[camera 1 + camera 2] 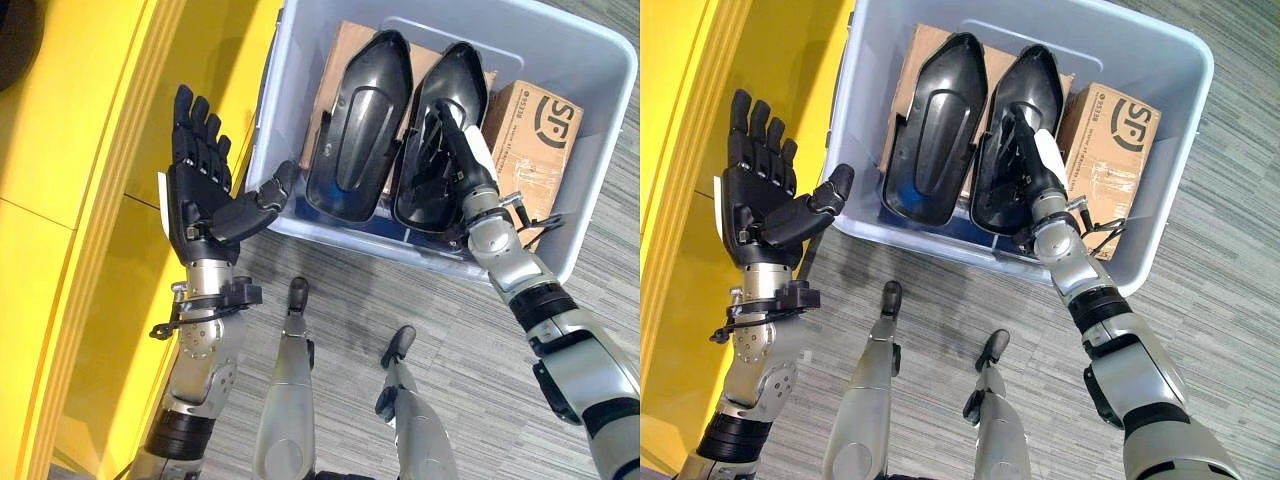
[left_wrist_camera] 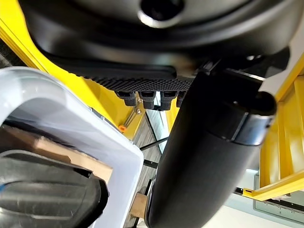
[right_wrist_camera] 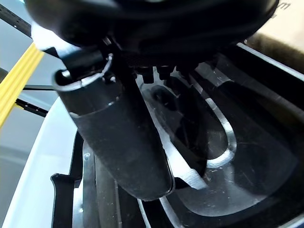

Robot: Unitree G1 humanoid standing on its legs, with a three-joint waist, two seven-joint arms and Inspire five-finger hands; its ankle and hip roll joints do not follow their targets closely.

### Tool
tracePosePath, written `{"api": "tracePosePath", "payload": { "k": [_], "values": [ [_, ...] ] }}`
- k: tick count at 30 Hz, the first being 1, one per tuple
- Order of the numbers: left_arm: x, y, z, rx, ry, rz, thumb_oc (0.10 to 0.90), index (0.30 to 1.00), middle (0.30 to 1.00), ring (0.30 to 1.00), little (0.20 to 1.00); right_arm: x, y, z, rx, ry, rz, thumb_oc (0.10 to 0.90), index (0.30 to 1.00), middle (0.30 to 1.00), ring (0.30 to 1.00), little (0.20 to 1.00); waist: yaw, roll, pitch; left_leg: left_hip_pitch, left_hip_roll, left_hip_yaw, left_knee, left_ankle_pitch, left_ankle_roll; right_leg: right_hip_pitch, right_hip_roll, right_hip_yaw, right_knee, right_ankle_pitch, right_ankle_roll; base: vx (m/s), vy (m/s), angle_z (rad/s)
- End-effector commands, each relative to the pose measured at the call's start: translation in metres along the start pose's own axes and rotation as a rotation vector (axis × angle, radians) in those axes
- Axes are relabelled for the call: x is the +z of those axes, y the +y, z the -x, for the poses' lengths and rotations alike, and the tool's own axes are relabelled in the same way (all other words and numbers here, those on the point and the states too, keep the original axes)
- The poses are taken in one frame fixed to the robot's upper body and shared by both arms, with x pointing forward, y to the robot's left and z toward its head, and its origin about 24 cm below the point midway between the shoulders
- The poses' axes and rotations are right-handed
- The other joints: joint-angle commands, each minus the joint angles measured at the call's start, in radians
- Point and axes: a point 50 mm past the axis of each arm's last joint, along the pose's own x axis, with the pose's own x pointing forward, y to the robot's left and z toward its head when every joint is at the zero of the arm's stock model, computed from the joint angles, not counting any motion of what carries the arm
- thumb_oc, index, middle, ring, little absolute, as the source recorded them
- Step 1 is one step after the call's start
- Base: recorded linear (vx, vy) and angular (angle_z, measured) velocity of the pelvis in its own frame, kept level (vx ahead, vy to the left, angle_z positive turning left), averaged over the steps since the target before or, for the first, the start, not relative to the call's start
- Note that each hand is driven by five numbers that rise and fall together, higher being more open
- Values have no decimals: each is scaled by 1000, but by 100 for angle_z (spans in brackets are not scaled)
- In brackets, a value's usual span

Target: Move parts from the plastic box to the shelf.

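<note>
Leftmost, a smooth yellow shelf (image 1: pixel 70 200) runs along the scene's edge. Just right of it the left hand (image 1: pixel 200 195) is raised, palm up, fingers straight and fully open, holding nothing — its thumb reaches toward the pale plastic box (image 1: pixel 590 75). Inside the box lie two glossy black moulded parts, elongated and hollowed: the left part (image 1: pixel 357 130) and the right part (image 1: pixel 440 110), over brown cardboard cartons (image 1: pixel 530 135). The right hand (image 1: pixel 455 150) reaches into the right part's hollow — its grasp I cannot tell.
</note>
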Motion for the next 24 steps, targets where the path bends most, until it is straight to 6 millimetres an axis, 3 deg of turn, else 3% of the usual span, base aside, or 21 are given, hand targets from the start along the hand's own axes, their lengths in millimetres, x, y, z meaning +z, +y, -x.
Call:
{"api": "tracePosePath", "payload": {
  "k": [1, 7, 12, 19, 24],
  "values": [
    [54, -20, -6, -113, -293, 94, 900, 1000, 1000, 1000, 1000, 40, -21, -19, -33, -150, 66, 900, 1000, 1000, 1000, 1000, 12, 17, -12, -90, -2, 6, 25, 28, 1, 117, -45, 12, 98, -110, 29, 0, 0, 0],
    [55, -23, -6, -132, -294, 107, 900, 1000, 1000, 1000, 1000, 20, -47, -31, -80, -8, 217, 900, 1000, 1000, 1000, 1000, 32, 24, -12, -128, -19, -9, 34, 27, 3, 116, -40, -1, 84, -113, 31, 0, 0, 0],
    [57, -27, -6, -150, -302, 120, 900, 1000, 1000, 1000, 1000, 15, -67, -34, -147, 51, 221, 900, 1000, 1000, 1000, 1000, 42, 28, -12, -146, -29, -16, 40, 26, 4, 120, -38, -11, 72, -116, 33, 8, 1, 12],
    [58, -28, -7, -148, -311, 124, 900, 1000, 1000, 1000, 1000, 24, -87, -38, -209, 43, 251, 900, 1000, 1000, 1000, 1000, 45, 27, -12, -154, -39, -16, 40, 22, 5, 128, -37, -13, 56, -113, 38, 5, 9, 5],
    [61, -27, -8, -138, -329, 121, 900, 1000, 1000, 1000, 1000, 51, -96, -40, -248, -84, 259, 900, 1000, 1000, 1000, 1000, 31, 15, -12, -153, -38, -12, 44, 16, 7, 138, -37, -8, 49, -114, 38, 2, 4, 1]
  ]
}}
